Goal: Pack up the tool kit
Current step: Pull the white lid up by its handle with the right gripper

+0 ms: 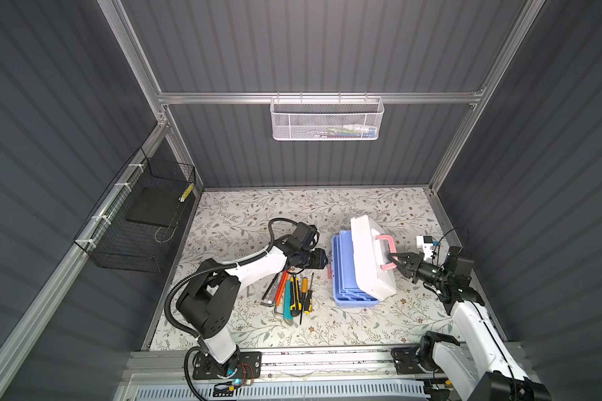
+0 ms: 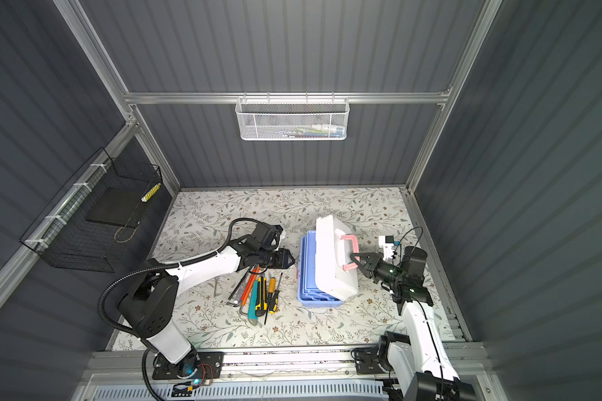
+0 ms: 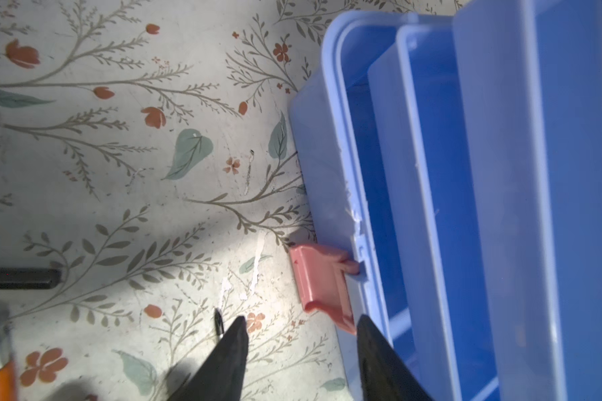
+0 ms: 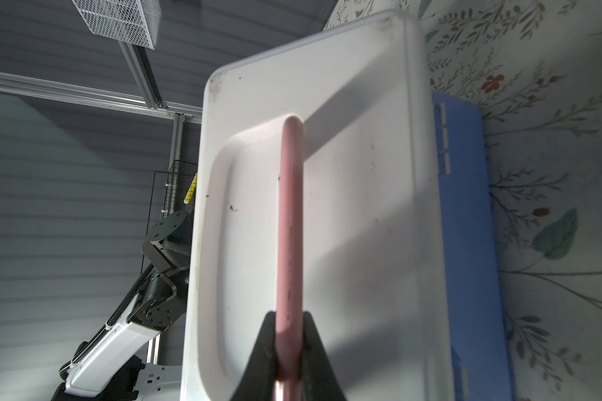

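We hold white lid [image 1: 365, 250] open, right gripper [image 1: 395, 262] clamped on pink handle [image 1: 392, 248]; left gripper [image 3: 299, 323] half-spread, empty, beside latch [image 3: 322, 284]. Blue trays [image 1: 348, 274] look empty; tools [image 1: 294, 291] all unpacked.

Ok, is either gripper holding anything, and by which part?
The right gripper is shut on the pink handle of the white lid, near one end. The left gripper is open by the pink latch, holding nothing.

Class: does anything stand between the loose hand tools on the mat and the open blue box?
No object lies between the hand tools and the blue box. The white lid is tilted up, its pink handle gripped by the right tool, leaving the trays uncovered. Only the open left tool occupies that gap.
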Controlling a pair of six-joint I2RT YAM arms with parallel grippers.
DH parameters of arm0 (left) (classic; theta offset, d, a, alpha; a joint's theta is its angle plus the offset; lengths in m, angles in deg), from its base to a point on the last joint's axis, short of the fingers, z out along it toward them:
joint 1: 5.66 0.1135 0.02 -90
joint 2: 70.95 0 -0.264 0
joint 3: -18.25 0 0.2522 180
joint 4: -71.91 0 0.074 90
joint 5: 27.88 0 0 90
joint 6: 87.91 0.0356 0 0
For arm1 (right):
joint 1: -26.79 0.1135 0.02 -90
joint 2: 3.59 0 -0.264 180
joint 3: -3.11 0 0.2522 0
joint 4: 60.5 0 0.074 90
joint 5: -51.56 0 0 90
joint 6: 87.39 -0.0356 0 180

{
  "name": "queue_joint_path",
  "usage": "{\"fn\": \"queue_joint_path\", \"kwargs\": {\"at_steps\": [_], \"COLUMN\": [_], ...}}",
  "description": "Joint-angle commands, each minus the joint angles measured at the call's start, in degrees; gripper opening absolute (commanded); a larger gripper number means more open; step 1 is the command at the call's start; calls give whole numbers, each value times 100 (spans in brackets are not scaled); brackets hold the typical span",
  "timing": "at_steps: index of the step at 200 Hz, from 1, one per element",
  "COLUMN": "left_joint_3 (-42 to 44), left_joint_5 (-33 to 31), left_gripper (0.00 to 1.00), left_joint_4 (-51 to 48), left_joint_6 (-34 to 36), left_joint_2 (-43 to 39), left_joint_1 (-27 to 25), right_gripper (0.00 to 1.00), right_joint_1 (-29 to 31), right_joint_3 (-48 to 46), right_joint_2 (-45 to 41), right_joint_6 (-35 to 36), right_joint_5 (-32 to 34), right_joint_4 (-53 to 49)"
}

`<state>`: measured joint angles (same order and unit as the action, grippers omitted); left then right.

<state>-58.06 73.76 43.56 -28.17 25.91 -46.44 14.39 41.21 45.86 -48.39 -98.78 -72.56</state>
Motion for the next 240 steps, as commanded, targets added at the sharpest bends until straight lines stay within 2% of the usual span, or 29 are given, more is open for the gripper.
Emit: {"fn": "queue_joint_path", "kwargs": {"at_steps": [1, 108, 114, 240], "left_joint_3": [126, 139, 138, 142], "left_joint_5": [229, 682, 862, 767], "left_gripper": [53, 54, 54, 53], "left_joint_4": [31, 771, 797, 959], "left_joint_6": [79, -112, -124, -174], "left_joint_2": [-191, 102, 105, 300], "left_joint_1": [48, 36, 34, -185], "right_gripper": [0, 0, 0, 0], "right_joint_1": [-28, -30, -34, -33], "right_joint_3": [71, 18, 14, -21], "right_joint_2": [-85, -67, -67, -41], "right_joint_6": [-29, -104, -105, 45], "right_joint_5": [-250, -265, -269, -209], "right_joint_4": [454, 582, 579, 400]}}
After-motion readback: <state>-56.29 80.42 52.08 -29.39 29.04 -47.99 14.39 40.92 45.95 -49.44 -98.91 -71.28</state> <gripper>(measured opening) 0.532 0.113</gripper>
